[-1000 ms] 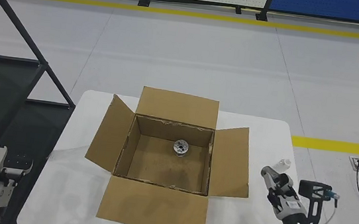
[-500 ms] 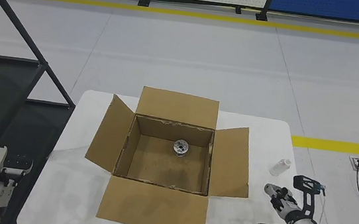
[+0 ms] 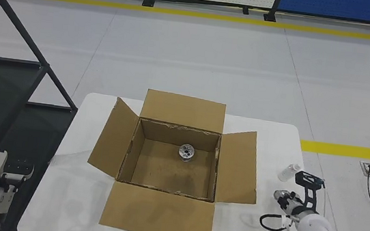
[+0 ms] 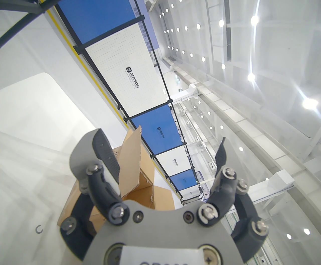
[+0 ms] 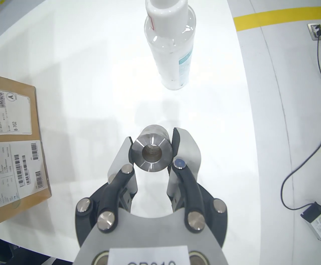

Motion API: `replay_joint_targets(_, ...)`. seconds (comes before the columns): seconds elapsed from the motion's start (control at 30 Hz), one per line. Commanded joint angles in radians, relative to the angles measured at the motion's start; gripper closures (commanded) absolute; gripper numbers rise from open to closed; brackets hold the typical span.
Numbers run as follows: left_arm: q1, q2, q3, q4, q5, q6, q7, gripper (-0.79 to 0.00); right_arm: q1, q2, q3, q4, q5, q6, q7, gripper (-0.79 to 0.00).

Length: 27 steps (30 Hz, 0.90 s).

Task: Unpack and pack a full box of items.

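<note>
**Top view.** An open cardboard box [image 3: 168,175] sits at the centre of the white table [image 3: 274,143], all four flaps folded outward. A small metal part [image 3: 186,151] lies on the box floor, close to the wall facing the table's far edge. A clear bottle [image 3: 288,172] stands near the table's right edge. The right gripper [image 3: 283,197] is just toward the near-right corner from the bottle, between the box's right flap and the right edge.

**Left wrist view.** The left gripper [image 4: 160,150] is released: its fingers [image 4: 105,155] are spread wide with nothing between them. The box [image 4: 140,175] is visible beyond it, with the table [image 4: 30,155] alongside.

**Right wrist view.** The right gripper [image 5: 152,148] is clamped on a metal cylinder [image 5: 152,156] with a central bore, one pad on each side. The cylinder is low over the table [image 5: 75,75]; contact with the surface cannot be determined. The bottle [image 5: 173,57], white-capped, stands near the cylinder but apart from it. A labelled box flap [image 5: 17,150] lies to one side.
</note>
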Motion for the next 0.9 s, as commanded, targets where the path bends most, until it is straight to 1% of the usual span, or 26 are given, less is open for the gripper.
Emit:
replay_joint_targets(0.0,0.000,0.000,0.000,0.000,0.000,0.000,0.000,-0.785,0.022,0.002,-0.011,0.013,-0.027,0.019,0.033,0.000)
replay_joint_targets(0.2,0.000,0.000,0.000,0.000,0.000,0.000,0.000,-0.785,0.063,0.006,-0.035,0.045,-0.069,0.038,0.103,0.000)
replay_joint_targets(0.43,0.000,0.000,0.000,0.000,0.000,0.000,0.000,-0.785,0.084,0.009,-0.042,0.076,-0.079,0.056,0.125,0.000)
replay_joint_targets(0.47,0.000,0.000,0.000,0.000,0.000,0.000,0.000,-0.785,0.085,0.009,-0.042,0.078,-0.080,0.059,0.125,-0.025)
replay_joint_targets(0.5,0.000,0.000,0.000,0.000,0.000,0.000,0.000,-0.785,0.085,0.009,-0.043,0.079,-0.080,0.062,0.124,-0.145)
replay_joint_targets(0.6,0.000,0.000,0.000,0.000,0.000,0.000,0.000,-0.785,0.084,0.009,-0.044,0.082,-0.075,0.069,0.118,-0.283)
replay_joint_targets(0.63,0.000,0.000,0.000,0.000,0.000,0.000,0.000,-0.785,0.083,0.010,-0.045,0.083,-0.075,0.070,0.117,-0.311)
replay_joint_targets(0.67,0.000,0.000,0.000,0.000,0.000,0.000,0.000,-0.785,0.083,0.010,-0.045,0.084,-0.074,0.070,0.114,-0.311)
replay_joint_targets(0.7,0.000,0.000,0.000,0.000,0.000,0.000,0.000,-0.785,0.083,0.010,-0.045,0.085,-0.075,0.071,0.112,-0.348)
replay_joint_targets(0.73,0.000,0.000,0.000,0.000,0.000,0.000,0.000,-0.785,0.082,0.011,-0.045,0.085,-0.073,0.073,0.110,-0.360)
replay_joint_targets(0.87,0.000,0.000,0.000,0.000,0.000,0.000,0.000,-0.785,0.081,0.011,-0.049,0.084,-0.076,0.080,0.099,-0.376)
